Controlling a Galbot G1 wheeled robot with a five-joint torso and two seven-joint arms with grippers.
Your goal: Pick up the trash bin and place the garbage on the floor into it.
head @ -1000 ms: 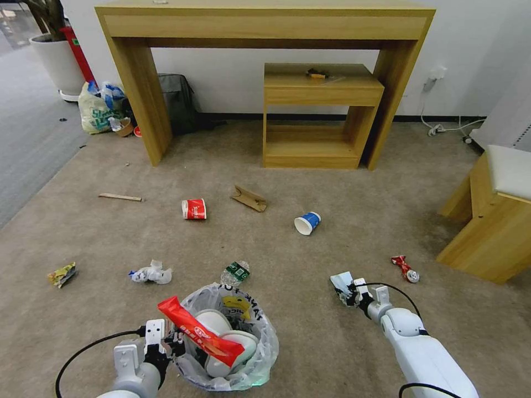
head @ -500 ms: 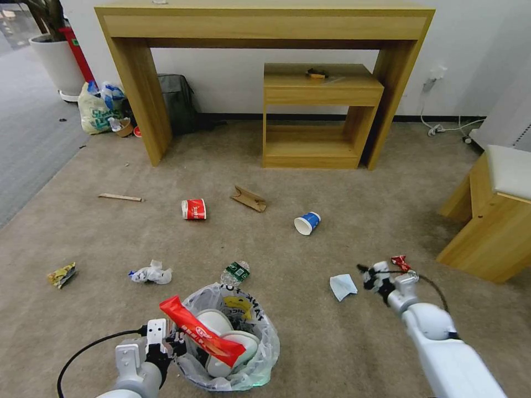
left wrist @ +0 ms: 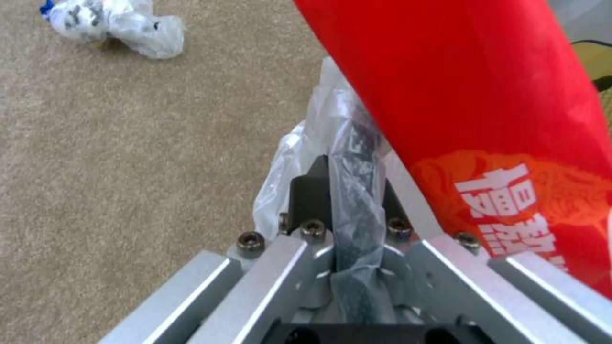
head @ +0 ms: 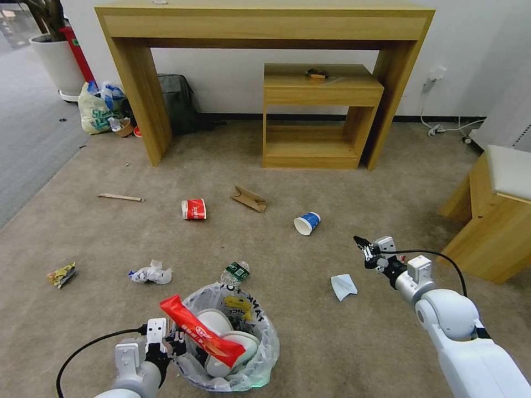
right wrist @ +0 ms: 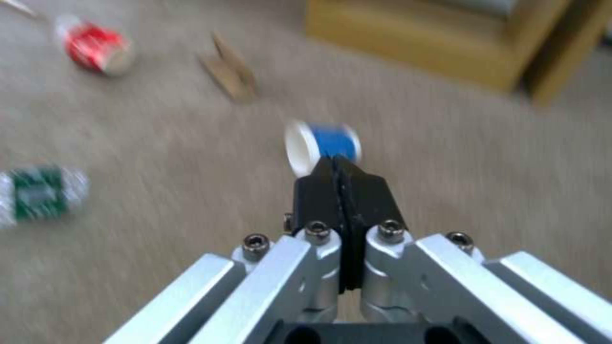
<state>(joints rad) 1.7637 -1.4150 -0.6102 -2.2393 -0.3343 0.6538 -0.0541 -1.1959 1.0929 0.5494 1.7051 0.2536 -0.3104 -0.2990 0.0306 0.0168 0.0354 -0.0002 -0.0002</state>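
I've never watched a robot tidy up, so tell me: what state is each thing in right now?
Left gripper: shut on the trash bin's bag rim.
Right gripper: shut, empty, above the floor.
Trash bin: holds slippers and a red wrapper.
Blue cup: on its side.
Red cup: on its side.
Bottle: crushed, lying by the bin.

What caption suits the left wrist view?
Left gripper pinching the trash bin at its bag-lined rim, red wrapper alongside, above beige carpet.
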